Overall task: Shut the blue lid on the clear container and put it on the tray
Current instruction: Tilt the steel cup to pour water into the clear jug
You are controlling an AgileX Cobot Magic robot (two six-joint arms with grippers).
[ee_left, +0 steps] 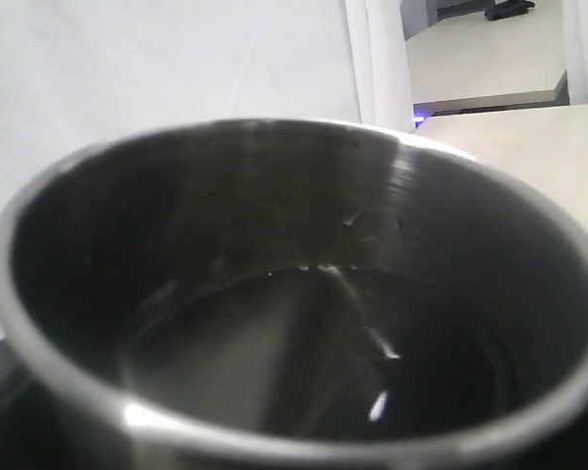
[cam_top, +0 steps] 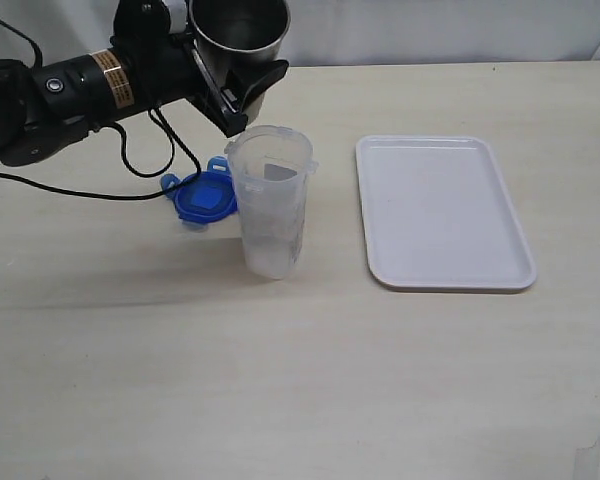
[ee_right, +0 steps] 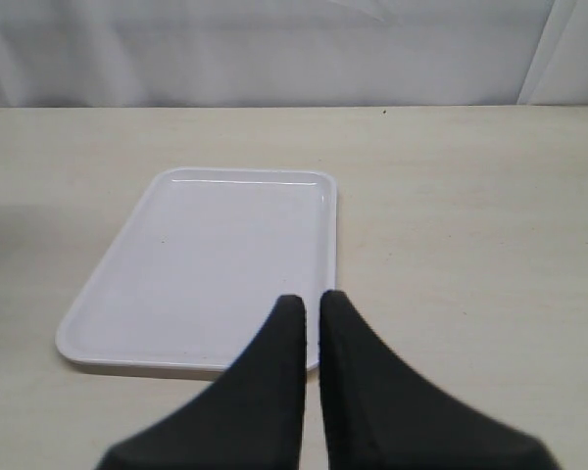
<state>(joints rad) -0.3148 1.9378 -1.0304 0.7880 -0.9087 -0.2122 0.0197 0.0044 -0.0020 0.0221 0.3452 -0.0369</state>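
Exterior view: left jaws clamp steel cup [cam_top: 240, 30] raised near clear container [cam_top: 270, 205], which stands upright on tabletop [cam_top: 280, 380] with blue lid [cam_top: 205, 198] lying off just beside it, tray [cam_top: 445, 210] apart to its right; right jaws pinched together, empty

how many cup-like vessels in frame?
2. A grey steel cup held up in the left gripper; a tall clear plastic container standing on the table between the round blue lid and the flat white tray. No others visible.

Probably a robot lab: bare beige table [cam_top: 280, 380], white curtain backdrop [ee_right: 274, 49], cabled arm [cam_top: 70, 85].
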